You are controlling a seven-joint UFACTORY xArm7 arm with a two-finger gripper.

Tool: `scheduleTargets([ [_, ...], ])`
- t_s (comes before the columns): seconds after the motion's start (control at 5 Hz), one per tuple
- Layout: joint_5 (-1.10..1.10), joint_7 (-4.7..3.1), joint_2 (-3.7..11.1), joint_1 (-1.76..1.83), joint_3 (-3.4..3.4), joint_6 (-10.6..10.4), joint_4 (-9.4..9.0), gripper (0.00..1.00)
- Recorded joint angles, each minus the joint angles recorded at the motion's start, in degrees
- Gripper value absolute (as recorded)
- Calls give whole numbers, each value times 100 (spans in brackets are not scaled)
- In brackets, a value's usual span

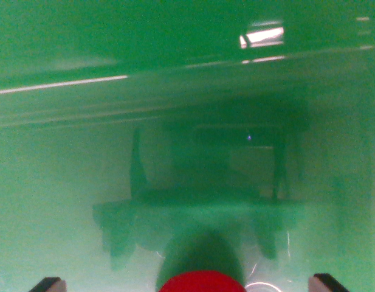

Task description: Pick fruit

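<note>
Glossy green surface (84,182) fills view; light reflections far. Red fruit (201,282) seen near, between wide-apart jaws.

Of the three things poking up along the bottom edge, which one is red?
The rounded middle one, likely the fruit, is red. The two dark claw fingertips sit in the corners.

Place unclear: wrist view fills with glossy green surface (65,201), blurred. Bright rectangular ceiling light reflection (263,36) and streak suggest indoor, artificially lit setup; room type cannot be told.
</note>
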Motion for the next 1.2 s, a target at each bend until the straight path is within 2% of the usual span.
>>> scheduleTargets([
  [0.2, 1, -11, 21, -2, -2, -58, -35, 0],
  [1.2, 1, -16, 31, -3, -2, -86, -52, 0],
])
